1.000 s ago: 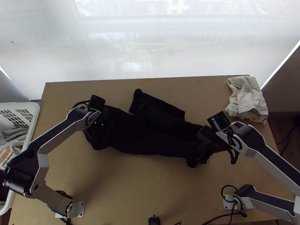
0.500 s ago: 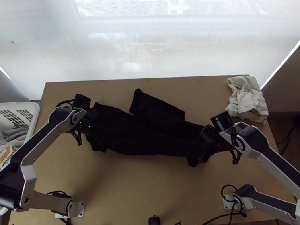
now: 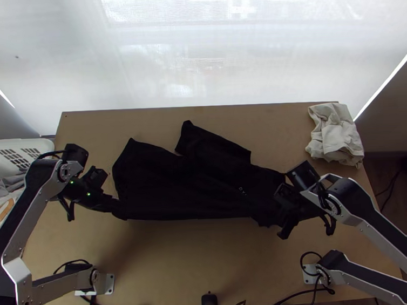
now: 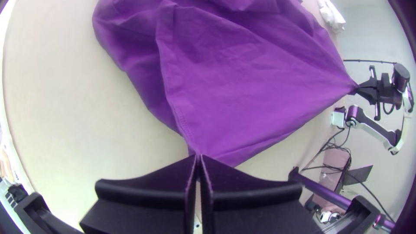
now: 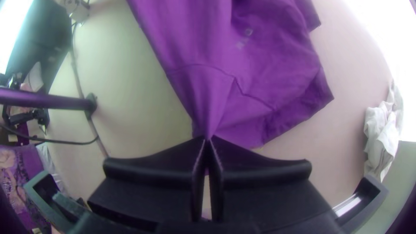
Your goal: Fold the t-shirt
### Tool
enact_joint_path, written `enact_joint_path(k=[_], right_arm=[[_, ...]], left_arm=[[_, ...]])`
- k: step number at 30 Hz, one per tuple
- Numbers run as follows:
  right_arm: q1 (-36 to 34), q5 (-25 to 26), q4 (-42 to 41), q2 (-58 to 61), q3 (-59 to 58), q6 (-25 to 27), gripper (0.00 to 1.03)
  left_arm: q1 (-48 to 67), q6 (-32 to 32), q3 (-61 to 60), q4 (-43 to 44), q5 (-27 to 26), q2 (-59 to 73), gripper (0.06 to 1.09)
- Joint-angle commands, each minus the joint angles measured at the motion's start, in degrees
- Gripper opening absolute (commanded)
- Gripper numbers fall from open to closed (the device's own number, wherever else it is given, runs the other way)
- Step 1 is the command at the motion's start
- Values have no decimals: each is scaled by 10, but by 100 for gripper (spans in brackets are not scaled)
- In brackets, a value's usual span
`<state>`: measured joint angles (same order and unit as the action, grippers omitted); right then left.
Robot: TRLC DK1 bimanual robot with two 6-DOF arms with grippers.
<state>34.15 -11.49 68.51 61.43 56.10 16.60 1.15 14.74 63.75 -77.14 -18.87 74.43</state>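
On a light wooden table [image 3: 181, 261], a black fabric t-shirt [image 3: 178, 186] lies stretched lengthwise across the middle, its near edge drawn nearly straight between two robot arms. The left gripper [image 3: 118, 208], its flat black fingers closed, clasps the cloth at a stitched hem; the right gripper [image 3: 271, 215] pinches a gathered bit at the opposite end. A bunched off-white cloth [image 3: 335, 133] sits at the table's far right corner, and a white plastic basket [image 3: 38, 141] holds clothes at left.
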Motion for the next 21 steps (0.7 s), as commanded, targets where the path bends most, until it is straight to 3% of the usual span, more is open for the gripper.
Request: enact_joint_path(k=[1, 7, 11, 14, 17, 21], right_arm=[[61, 0, 106, -1, 3, 11, 3], [140, -7, 152, 20, 2, 14, 3], [192, -8, 150, 65, 9, 20, 3], [244, -15, 146, 107, 3, 19, 3], [273, -57, 119, 136, -15, 21, 3], [289, -84, 87, 157, -20, 15, 3]], left_arm=[[-83, 122, -35, -56, 16, -46, 9], [-113, 256, -66, -82, 125, -75, 9], [-152, 332, -75, -105, 155, -92, 9], [-178, 368, -89, -115, 177, -101, 9], [-186, 397, -133, -123, 198, -118, 9], [-171, 391, -176, -118, 198, -119, 9]])
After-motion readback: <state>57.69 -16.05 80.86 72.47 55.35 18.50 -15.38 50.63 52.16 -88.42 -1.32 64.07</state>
